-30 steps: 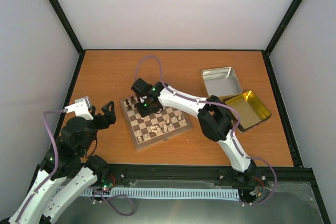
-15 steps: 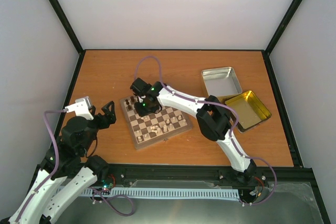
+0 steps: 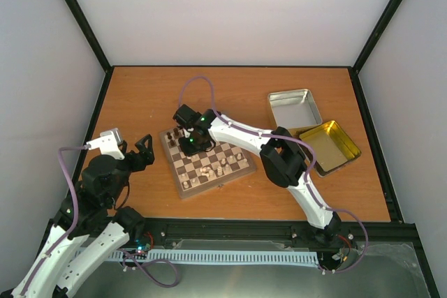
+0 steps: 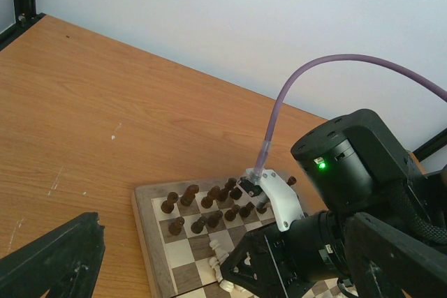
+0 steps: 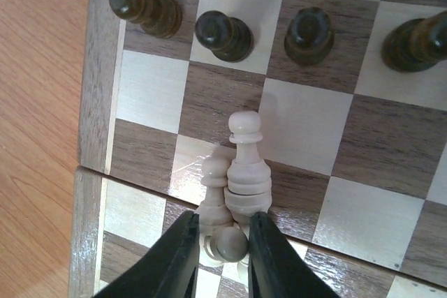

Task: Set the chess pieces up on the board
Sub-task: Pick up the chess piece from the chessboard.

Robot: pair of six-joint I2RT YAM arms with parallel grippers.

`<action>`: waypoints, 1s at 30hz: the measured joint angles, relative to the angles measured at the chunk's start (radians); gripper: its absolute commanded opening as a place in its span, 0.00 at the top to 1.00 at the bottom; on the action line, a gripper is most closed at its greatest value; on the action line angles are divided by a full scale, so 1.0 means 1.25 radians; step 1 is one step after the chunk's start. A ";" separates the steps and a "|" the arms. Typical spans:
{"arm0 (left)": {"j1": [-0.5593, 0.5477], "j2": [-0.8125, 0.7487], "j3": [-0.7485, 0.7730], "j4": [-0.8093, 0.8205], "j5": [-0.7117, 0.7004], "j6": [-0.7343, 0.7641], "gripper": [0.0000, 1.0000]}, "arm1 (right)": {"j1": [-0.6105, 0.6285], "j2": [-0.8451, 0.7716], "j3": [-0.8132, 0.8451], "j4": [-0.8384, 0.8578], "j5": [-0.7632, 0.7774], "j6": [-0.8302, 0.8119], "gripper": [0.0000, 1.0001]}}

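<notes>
Cream pawn (image 5: 228,243) upright, between right gripper (image 5: 223,234) fingers

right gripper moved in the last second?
Yes. In the top view the right gripper edged slightly left, toward the board's left rim.

Wooden board (image 5: 98,68), smooth wooden chess pieces (image 5: 246,165)

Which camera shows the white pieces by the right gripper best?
The right wrist view: the cream pieces look big and sharp, bunched at the right gripper, one between its fingers. The left wrist view shows two of them, small and far off. The top view mostly hides them under the gripper.
</notes>
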 measured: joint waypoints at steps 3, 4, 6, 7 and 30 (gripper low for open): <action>0.000 0.000 0.000 0.000 -0.001 0.000 0.05 | 0.000 0.000 0.000 0.000 0.000 0.002 0.86; 0.000 0.000 0.000 0.000 -0.001 0.000 0.05 | 0.000 0.000 0.000 0.000 0.001 0.002 0.87; 0.000 0.000 0.000 0.000 -0.002 0.000 0.05 | 0.000 0.000 0.000 0.001 0.006 0.004 0.89; 0.000 0.000 0.000 0.000 -0.002 0.000 0.05 | 0.000 0.000 0.000 0.002 0.009 0.003 0.90; 0.000 0.040 0.000 0.001 0.010 0.000 0.05 | 0.000 -0.232 -0.320 0.257 0.048 -0.048 0.95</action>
